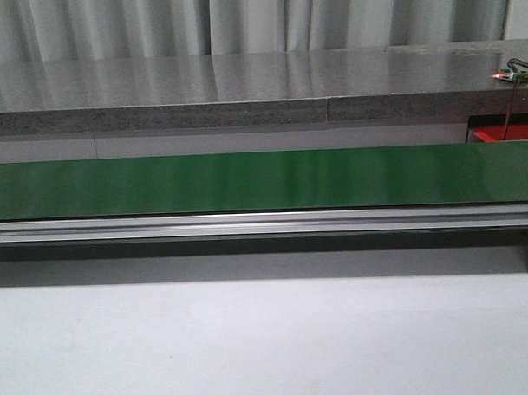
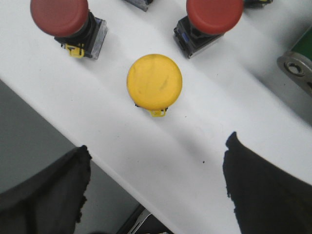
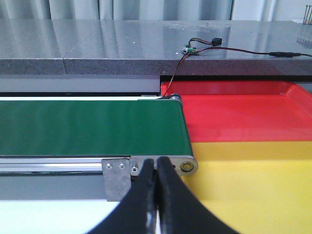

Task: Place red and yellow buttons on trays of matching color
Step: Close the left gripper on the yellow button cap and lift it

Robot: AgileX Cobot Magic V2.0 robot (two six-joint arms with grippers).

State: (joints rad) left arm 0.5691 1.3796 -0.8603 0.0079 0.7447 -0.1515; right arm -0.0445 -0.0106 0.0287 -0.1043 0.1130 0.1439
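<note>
Left gripper [image 2: 156, 187] jaws spread wide; right gripper [image 3: 157, 168] jaws pressed together — apparently holding nothing.

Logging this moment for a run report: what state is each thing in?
Left pincer: open, empty, above the yellow button.
Right pincer: shut, empty.
Yellow button: upright on the white table, untouched.
Two red buttons: standing on the table.
Green belt: bare.
Red tray: empty where visible.
Yellow tray: empty where visible.

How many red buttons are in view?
2, both in the left wrist view only: one red button and another red button, flanking the yellow button. Both are cropped; more may lie off-frame.
</note>
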